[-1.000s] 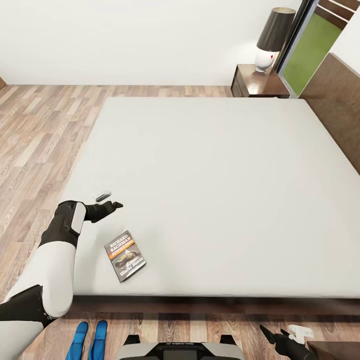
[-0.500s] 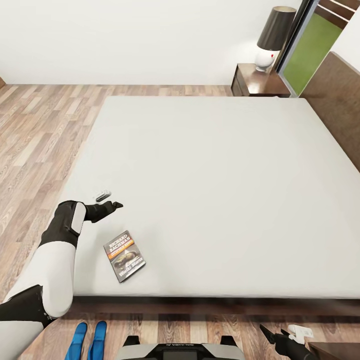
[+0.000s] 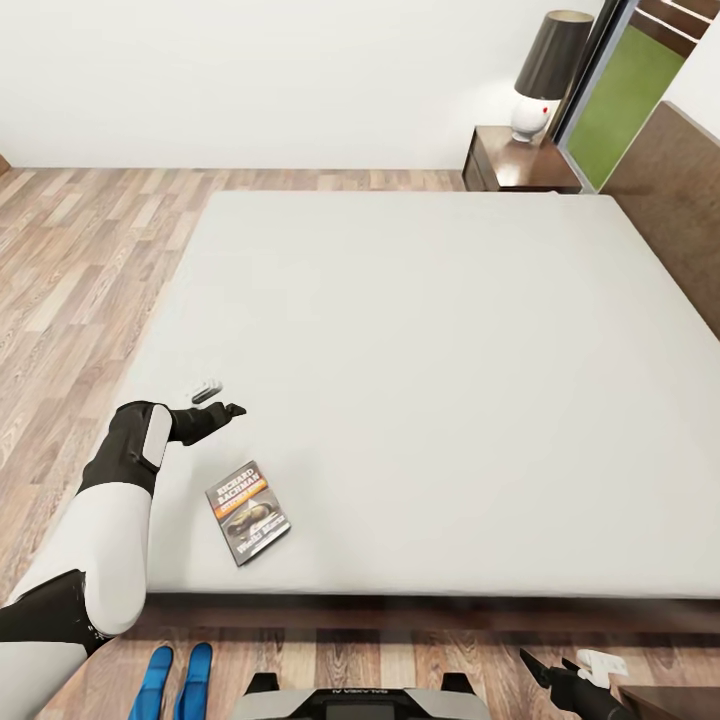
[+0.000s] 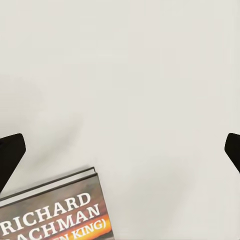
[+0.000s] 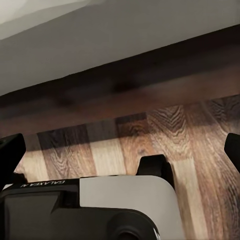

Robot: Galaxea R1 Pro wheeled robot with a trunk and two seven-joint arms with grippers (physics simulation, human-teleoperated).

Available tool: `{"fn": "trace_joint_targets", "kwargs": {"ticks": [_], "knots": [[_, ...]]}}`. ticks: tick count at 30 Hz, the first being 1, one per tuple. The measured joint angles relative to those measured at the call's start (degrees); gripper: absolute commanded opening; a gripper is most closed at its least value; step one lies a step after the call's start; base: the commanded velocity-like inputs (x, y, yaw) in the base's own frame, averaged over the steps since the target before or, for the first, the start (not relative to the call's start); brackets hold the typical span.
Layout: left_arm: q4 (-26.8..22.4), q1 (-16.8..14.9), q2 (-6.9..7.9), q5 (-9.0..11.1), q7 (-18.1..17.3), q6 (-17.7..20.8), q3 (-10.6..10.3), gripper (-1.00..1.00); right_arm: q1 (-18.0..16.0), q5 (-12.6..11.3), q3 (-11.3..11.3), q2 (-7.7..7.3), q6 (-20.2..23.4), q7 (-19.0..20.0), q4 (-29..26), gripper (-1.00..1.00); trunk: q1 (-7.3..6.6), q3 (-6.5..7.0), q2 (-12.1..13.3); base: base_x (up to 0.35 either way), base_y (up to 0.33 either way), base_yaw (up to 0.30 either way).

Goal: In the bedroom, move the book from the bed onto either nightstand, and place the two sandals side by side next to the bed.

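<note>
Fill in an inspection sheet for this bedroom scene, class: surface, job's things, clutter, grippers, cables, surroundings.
Surface: grey mattress of the bed, mostly bare.
Job's things: book flat near the mattress's front edge; blue sandals side by side on the floor; nightstand at the far corner.
Clutter: small grey object on the mattress just beyond the left gripper.
Grippers: left gripper open above the mattress beyond the book; right gripper open, low over the floor.
Cables: nothing seen.
Surroundings: lamp on the nightstand, wood-plank floor, window.

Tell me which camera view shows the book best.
The head view: the whole book lies flat on the bed near its front edge, beside the left gripper. The left wrist view catches just its top corner with the author lettering, large and legible. The right wrist view faces the floor and bed frame instead.
</note>
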Motion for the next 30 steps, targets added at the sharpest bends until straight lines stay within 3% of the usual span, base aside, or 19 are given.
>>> {"fn": "trace_joint_targets", "kwargs": {"ticks": [4,14,19,30], "knots": [[0.0,0.0,0.00,0.0,0.0,0.0,0.0,1.00,0.0,0.0,0.0,-0.01,0.0,0.0,0.0,1.00,0.88,-0.72,-1.6,0.000,0.000,0.000],[0.0,0.0,0.00,0.0,0.0,0.0,0.0,1.00,0.0,0.0,0.0,-0.02,0.0,0.0,0.0,1.00,0.88,-0.73,-1.6,0.000,0.000,0.000],[0.0,0.0,0.00,0.0,0.0,0.0,0.0,1.00,0.0,0.0,0.0,0.01,0.0,0.0,0.0,1.00,1.98,-1.62,-3.6,0.000,0.000,0.000],[0.0,0.0,0.00,0.0,0.0,0.0,0.0,1.00,0.0,0.0,0.1,0.01,0.1,0.0,0.0,1.00,1.98,-1.62,-3.6,0.000,0.000,0.000]]}}
